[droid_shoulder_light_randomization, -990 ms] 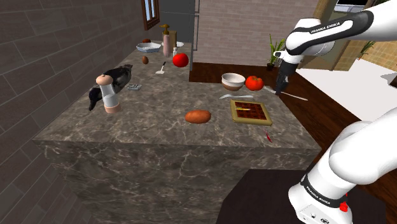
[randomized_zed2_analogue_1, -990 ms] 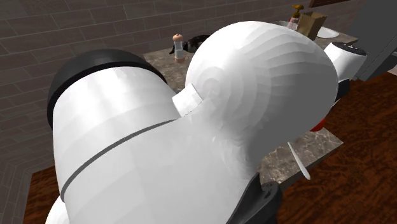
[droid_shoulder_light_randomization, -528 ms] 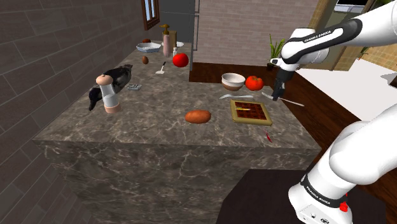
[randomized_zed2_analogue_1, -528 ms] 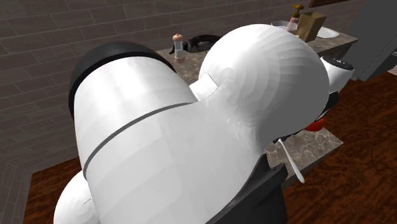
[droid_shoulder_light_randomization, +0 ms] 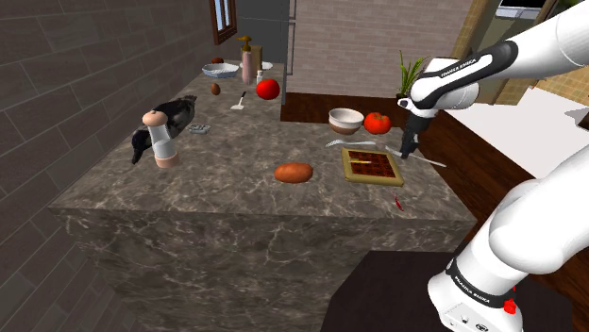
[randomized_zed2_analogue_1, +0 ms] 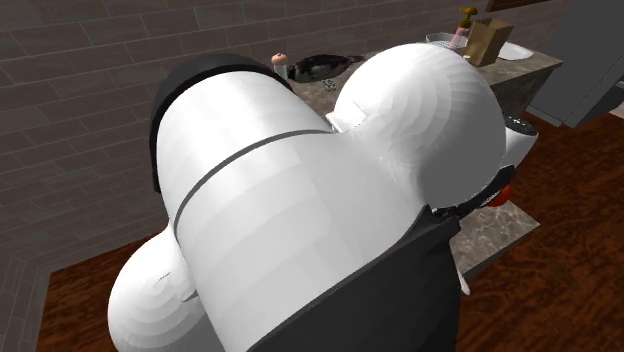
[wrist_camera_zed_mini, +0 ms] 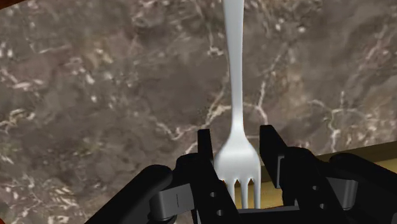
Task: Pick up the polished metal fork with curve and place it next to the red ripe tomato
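My gripper (droid_shoulder_light_randomization: 408, 148) is shut on the head of a pale metal fork (droid_shoulder_light_randomization: 430, 160), held just above the marble counter (droid_shoulder_light_randomization: 236, 179) at its edge on the shoulder view's right. In the wrist view the black fingers (wrist_camera_zed_mini: 205, 150) clasp the fork (wrist_camera_zed_mini: 236, 95) at its tines, and the handle runs away from the gripper (wrist_camera_zed_mini: 236, 135) over the marble. A red tomato (droid_shoulder_light_randomization: 378, 122) sits beside a bowl (droid_shoulder_light_randomization: 345, 119), a little beyond the gripper. A second red tomato (droid_shoulder_light_randomization: 268, 89) lies near the back of the counter.
A brown tray of dark squares (droid_shoulder_light_randomization: 370, 164) lies just left of the gripper, with another silver utensil (droid_shoulder_light_randomization: 341, 142) behind it. An orange-brown tuber (droid_shoulder_light_randomization: 294, 172), a small red chilli (droid_shoulder_light_randomization: 398, 202), a shaker (droid_shoulder_light_randomization: 162, 140) and bottles (droid_shoulder_light_randomization: 246, 61) also stand on the counter.
The gripper has come down and nearer the tray with the fork in it, from level with the tomato to just above the counter's edge.
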